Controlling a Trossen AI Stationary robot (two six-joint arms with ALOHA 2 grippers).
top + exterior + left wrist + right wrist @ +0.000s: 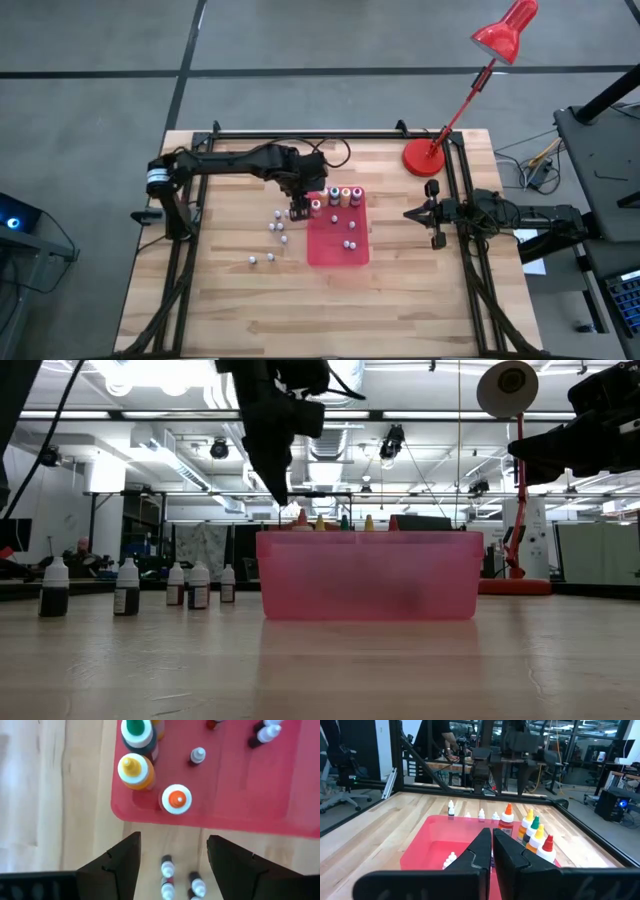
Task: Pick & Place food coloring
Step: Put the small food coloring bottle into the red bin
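Note:
The red tray lies mid-table. At its far edge stand larger food coloring bottles; an orange-tipped one stands in the tray's corner. Tiny bottles lie further in. Several tiny white-capped bottles stand upright on the wood left of the tray; some show between my left fingers, far below them. My left gripper hangs open above the tray's far left corner, pointing down, holding nothing. My right gripper rests shut at the table's right edge.
A red desk lamp stands with its round base at the far right corner. Black frame rails run along the table's edges. Bare wood stretches between the tray and the near edge.

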